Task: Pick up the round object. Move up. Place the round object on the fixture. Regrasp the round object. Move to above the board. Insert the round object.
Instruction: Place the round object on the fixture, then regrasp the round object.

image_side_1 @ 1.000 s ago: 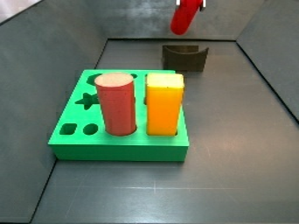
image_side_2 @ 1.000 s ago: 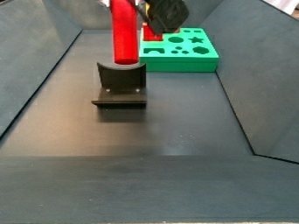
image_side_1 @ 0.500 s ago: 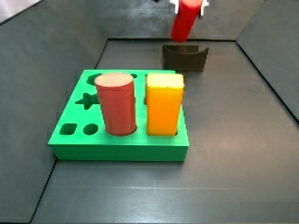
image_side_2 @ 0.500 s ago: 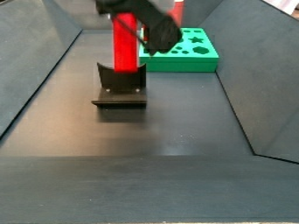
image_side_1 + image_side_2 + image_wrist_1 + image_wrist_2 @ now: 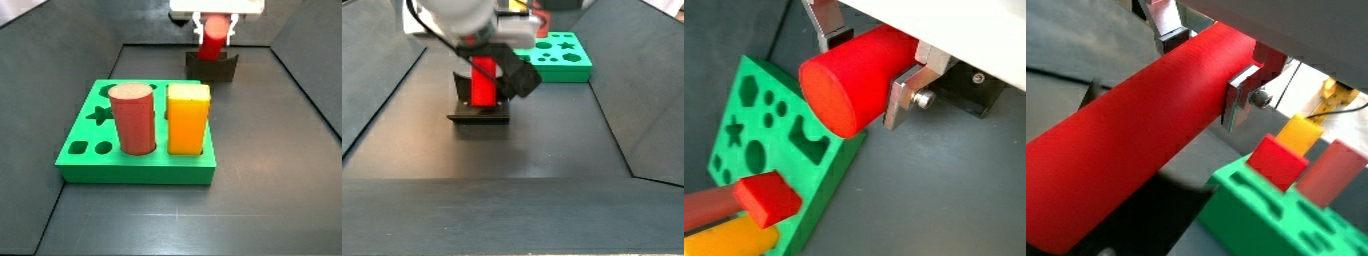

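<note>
The round object (image 5: 214, 42) is a glossy bright red peg, held tilted between my gripper's fingers. My gripper (image 5: 215, 28) is shut on it just above the fixture (image 5: 213, 68), a dark block at the back of the floor. In a side view the peg's (image 5: 482, 82) lower end is at the fixture's notch (image 5: 477, 103); I cannot tell whether it touches. Both wrist views show the peg (image 5: 855, 78) (image 5: 1153, 140) clamped between the silver fingers (image 5: 902, 95) (image 5: 1241, 92). The green board (image 5: 139, 145) lies nearer the front left and also shows in a wrist view (image 5: 767, 140).
A thick salmon-red cylinder (image 5: 134, 119) and an orange-yellow square block (image 5: 189, 117) stand in the board. The board's star and round holes (image 5: 555, 46) show in a side view. Grey sloping walls (image 5: 305, 90) close in the floor on both sides.
My gripper has come down with the peg, from high above the fixture to the fixture's top. The peg has stayed in the grip.
</note>
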Controlling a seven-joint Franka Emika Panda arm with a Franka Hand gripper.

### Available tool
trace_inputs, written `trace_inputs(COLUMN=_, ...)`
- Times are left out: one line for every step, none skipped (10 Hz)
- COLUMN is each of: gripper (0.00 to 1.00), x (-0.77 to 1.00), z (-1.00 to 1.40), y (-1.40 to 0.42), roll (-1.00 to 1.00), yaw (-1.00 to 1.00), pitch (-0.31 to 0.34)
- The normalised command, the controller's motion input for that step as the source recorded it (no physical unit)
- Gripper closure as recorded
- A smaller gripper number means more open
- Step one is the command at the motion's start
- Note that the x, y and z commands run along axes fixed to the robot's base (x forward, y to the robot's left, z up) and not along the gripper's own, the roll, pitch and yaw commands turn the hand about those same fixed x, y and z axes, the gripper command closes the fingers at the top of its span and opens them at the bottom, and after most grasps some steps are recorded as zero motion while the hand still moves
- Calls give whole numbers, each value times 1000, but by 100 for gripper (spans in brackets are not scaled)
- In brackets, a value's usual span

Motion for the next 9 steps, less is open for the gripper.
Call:
trace_inputs(gripper=100, x=79, z=-355, y=6, roll=-58, yaw=46, pitch=-74)
trace_inputs(gripper=100, x=62, z=-199, y=-14, roll=-64, yaw=51, pitch=-54)
trace_inputs(gripper=0, x=0, z=0, y=0, roll=0, yaw=0, pitch=0)
trace_inputs(gripper=0, x=0, z=1000, y=0, roll=-4, yaw=-11, pitch=7)
trace_inputs(gripper=0, x=-2, z=1000, y=2, roll=2, yaw=-7, pitch=9)
trace_inputs(gripper=0, x=-19, z=1000, y=5, roll=22, yaw=2, pitch=25)
trace_inputs(gripper=0, x=-24, z=1000, y=1, roll=41, yaw=4, pitch=34)
trace_inputs(gripper=0, x=-29, z=1000, y=2, roll=56, yaw=1, pitch=46)
trace_inputs(gripper=0, x=-30, z=903, y=4, roll=56, yaw=-2, pitch=51)
